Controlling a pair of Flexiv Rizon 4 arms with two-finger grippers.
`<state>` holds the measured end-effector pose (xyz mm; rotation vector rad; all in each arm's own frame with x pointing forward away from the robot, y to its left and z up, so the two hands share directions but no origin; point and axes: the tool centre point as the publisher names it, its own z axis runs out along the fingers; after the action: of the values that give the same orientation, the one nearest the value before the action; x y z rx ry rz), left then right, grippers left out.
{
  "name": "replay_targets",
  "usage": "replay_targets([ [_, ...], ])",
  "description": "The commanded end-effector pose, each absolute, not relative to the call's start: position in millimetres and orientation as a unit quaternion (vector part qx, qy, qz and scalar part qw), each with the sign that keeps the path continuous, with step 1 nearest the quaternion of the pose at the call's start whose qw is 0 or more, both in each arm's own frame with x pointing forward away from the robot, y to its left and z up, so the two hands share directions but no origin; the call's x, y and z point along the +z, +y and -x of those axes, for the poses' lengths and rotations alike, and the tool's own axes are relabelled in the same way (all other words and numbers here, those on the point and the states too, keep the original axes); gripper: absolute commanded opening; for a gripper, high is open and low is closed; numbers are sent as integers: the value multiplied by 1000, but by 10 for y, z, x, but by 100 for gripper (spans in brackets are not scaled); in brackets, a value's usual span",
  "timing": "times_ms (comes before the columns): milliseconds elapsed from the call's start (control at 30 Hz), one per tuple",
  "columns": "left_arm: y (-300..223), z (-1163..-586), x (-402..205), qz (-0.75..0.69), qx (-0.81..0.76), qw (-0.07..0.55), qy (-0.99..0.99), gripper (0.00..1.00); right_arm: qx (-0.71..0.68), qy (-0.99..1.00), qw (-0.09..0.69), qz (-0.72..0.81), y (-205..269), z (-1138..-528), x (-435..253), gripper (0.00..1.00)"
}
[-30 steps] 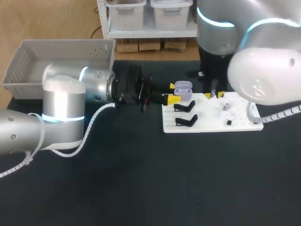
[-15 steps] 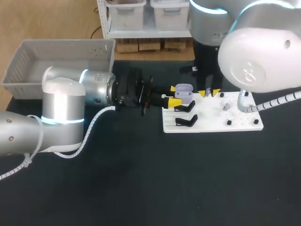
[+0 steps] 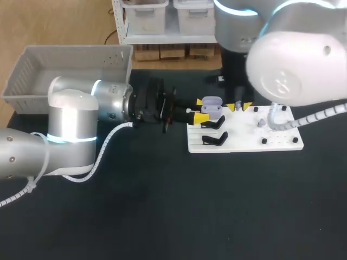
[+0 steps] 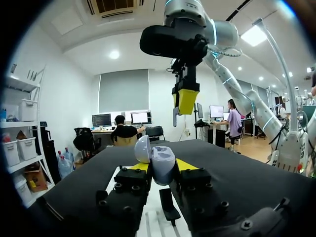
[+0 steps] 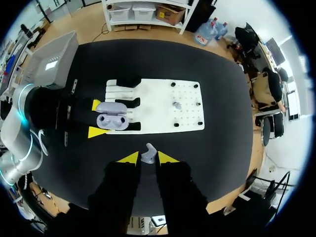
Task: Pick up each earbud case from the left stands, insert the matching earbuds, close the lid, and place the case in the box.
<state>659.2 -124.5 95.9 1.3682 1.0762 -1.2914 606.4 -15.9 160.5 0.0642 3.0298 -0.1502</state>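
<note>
Head view — right gripper [image 3: 239, 106], clenched on a lilac earbud [image 5: 148, 156], has drifted left toward the open case [image 3: 212, 103]. Left gripper [image 3: 201, 109] clamps that case just over the stands [image 3: 214, 123] — insertion looks near.

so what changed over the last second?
The right gripper, shut on an earbud, moved left over the white board, closer to the open case. Nothing was taken or let go. The left gripper stayed shut on the case by the stands; the second earbud on the board and the grey box did not move.
</note>
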Motion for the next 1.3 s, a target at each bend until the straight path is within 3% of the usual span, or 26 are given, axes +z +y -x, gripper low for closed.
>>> replay_targets([
  [33,-1247,-6575,957,-557,-525,471,440,0,-72,996,33,-43,19,-6135,1590,0],
  [1300,-1247,-6575,957,-557,-525,471,440,0,-63,991,-32,-113,272,-6406,1549,0],
])
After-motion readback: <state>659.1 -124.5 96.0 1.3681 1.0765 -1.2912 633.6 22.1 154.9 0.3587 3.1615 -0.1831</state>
